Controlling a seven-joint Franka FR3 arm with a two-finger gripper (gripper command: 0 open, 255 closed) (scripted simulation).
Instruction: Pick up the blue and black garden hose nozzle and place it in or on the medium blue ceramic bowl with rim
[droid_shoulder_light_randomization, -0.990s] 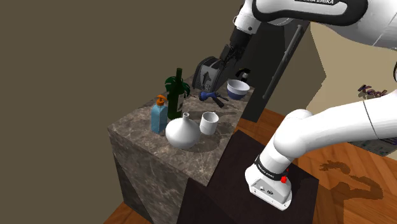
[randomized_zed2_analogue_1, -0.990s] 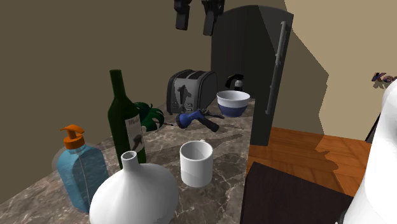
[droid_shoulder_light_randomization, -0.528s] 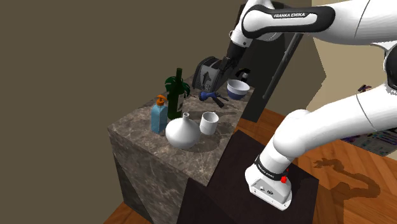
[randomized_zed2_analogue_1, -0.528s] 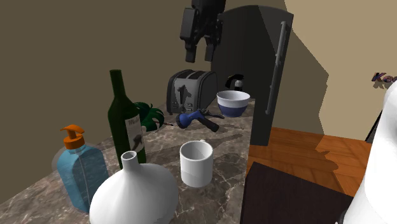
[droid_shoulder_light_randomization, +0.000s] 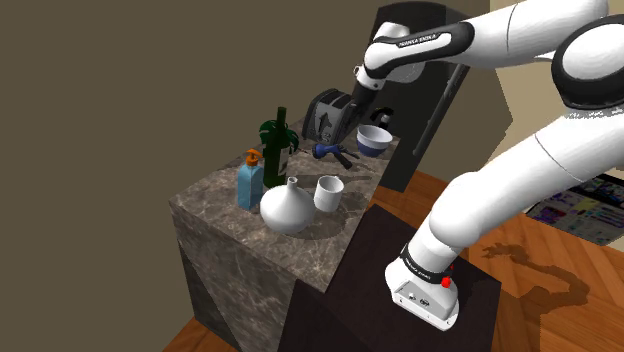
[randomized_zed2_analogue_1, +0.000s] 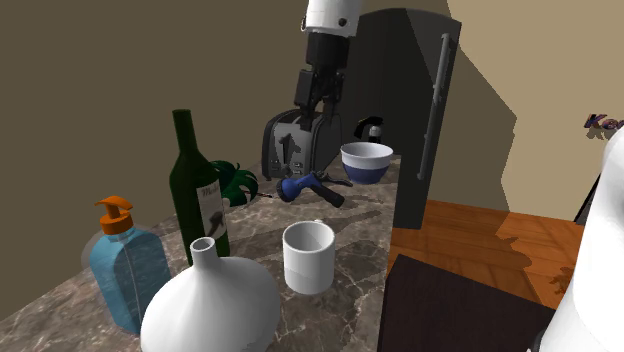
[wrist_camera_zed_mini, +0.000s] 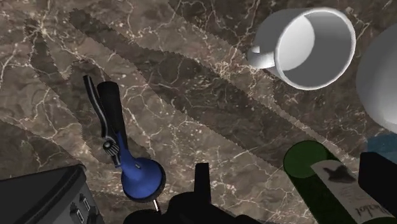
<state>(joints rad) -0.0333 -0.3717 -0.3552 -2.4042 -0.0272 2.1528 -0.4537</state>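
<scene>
Stone with pale veins tops the desk (randomized_zed2_analogue_1: 350, 232), and we read along it from the second exterior view's left. First comes a blue soap bottle (randomized_zed2_analogue_1: 125, 268) with an orange pump, then a white vase (randomized_zed2_analogue_1: 212, 305) with a narrow neck. Behind them a tall green wine bottle (randomized_zed2_analogue_1: 196, 190) stands upright. Further back we find a dark grey toaster (randomized_zed2_analogue_1: 293, 145). Just in front of it the hose nozzle (randomized_zed2_analogue_1: 303, 187) lies flat on the desk, blue head to the left and black handle running right, with nothing gripping it. A white mug (randomized_zed2_analogue_1: 308, 257) sits nearer the camera, well apart from the nozzle. Above the toaster and the nozzle hangs the black tool (randomized_zed2_analogue_1: 314, 104), pointing down and clear of the desk, its two fingers standing apart and clasping nothing. Right of the nozzle, near it, we see the bowl (randomized_zed2_analogue_1: 366, 163), white inside with a blue band round its lower wall. Beyond it rises a tall dark cabinet (randomized_zed2_analogue_1: 400, 90), and the dark stand (randomized_zed2_analogue_1: 460, 310) shows at the lower right.
</scene>
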